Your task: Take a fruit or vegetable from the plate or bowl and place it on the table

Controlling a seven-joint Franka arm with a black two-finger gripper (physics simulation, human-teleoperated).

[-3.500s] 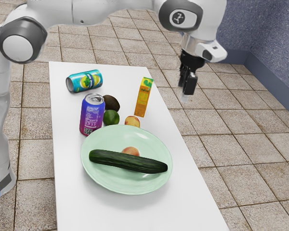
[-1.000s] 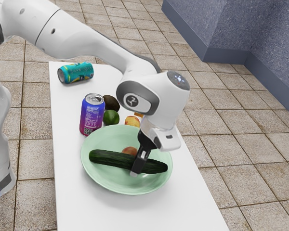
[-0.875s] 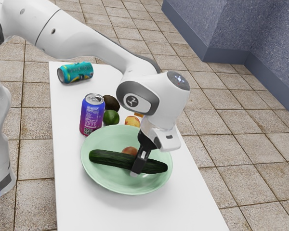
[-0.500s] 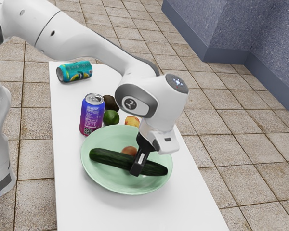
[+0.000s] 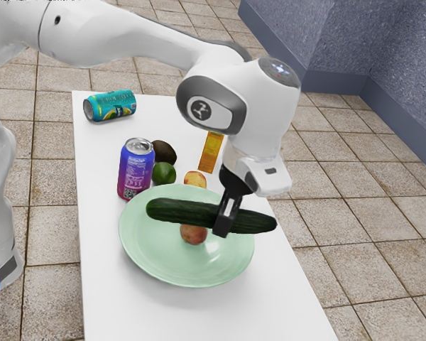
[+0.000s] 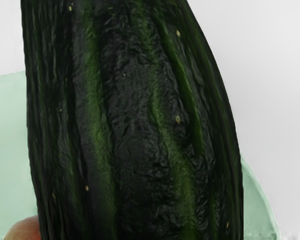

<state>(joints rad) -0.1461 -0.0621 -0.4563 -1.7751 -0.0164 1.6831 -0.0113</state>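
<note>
Exterior looks down, wrist close; both show plate [image 5: 153, 249].

Dark green cucumber [image 5: 177, 209] with lighter green stripes, pale mint-green plate [image 5: 156, 259], white table [image 5: 106, 291], blue-to-magenta can [image 5: 133, 170]

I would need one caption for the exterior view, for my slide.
The tool holds a cucumber above the green plate, where one reddish fruit lies.

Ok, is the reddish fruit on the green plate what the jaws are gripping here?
No, the jaws grip the cucumber, while the reddish fruit lies on the green plate below it.
</note>
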